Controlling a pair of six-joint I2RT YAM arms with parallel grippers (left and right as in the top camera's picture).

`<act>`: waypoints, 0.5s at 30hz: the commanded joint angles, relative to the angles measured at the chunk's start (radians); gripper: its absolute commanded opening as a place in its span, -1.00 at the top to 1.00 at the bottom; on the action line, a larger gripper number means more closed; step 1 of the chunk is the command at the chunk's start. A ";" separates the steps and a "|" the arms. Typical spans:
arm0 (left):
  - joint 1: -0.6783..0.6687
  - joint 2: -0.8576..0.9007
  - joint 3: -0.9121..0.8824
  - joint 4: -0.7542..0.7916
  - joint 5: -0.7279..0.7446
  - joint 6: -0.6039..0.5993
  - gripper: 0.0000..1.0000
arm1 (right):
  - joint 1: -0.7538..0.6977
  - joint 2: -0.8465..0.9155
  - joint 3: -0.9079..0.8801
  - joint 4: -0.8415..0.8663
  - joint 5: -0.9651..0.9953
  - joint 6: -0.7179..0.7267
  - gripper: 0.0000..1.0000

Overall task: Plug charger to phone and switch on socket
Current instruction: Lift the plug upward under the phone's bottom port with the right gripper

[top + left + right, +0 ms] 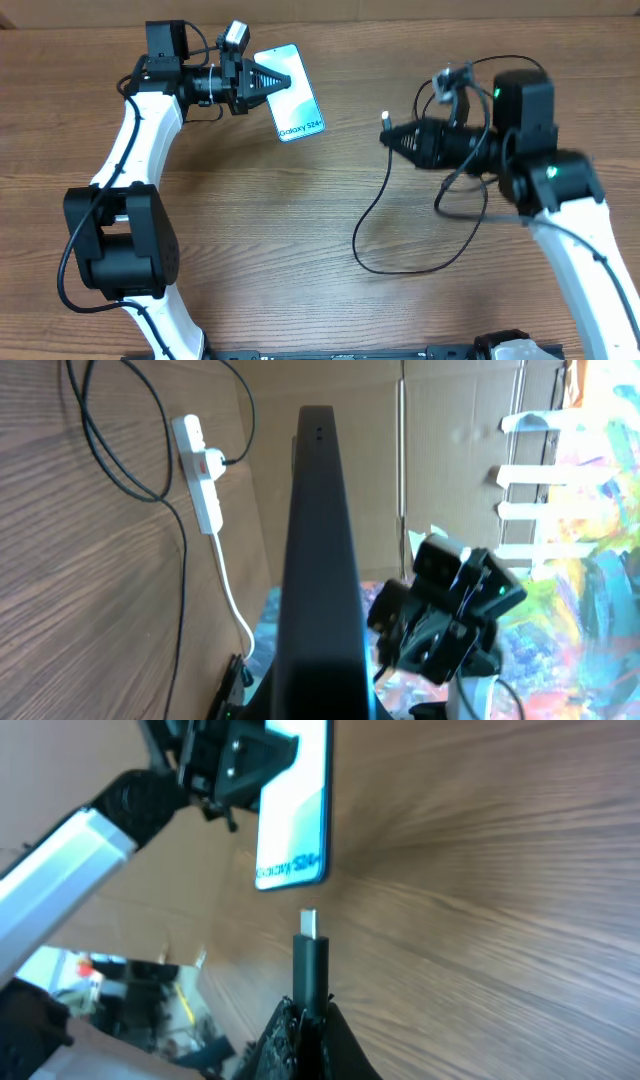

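left hand (284, 78) clamped on phone (300, 110), raised off tabletop (300, 300); right hand (390, 138) pinched shut on charger plug (310, 952), tip near phone's "Galaxy" end, not touching; best: line tip square with port, ease in slowly; socket (200, 475) well apart.

The left gripper (285, 79) is clamped on the phone (300, 112), screen up. The right gripper (387, 137) pinches the charger (362, 250) near its plug tip; the cable loops behind it over the surface (280, 250).
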 commanded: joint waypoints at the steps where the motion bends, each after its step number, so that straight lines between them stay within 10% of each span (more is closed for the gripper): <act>1: -0.026 -0.008 0.015 0.004 0.058 0.015 0.91 | 0.059 -0.037 -0.110 0.094 0.011 0.105 0.92; 15: -0.116 -0.008 0.015 0.005 0.063 -0.036 0.91 | 0.224 -0.014 -0.156 0.179 0.152 0.205 0.92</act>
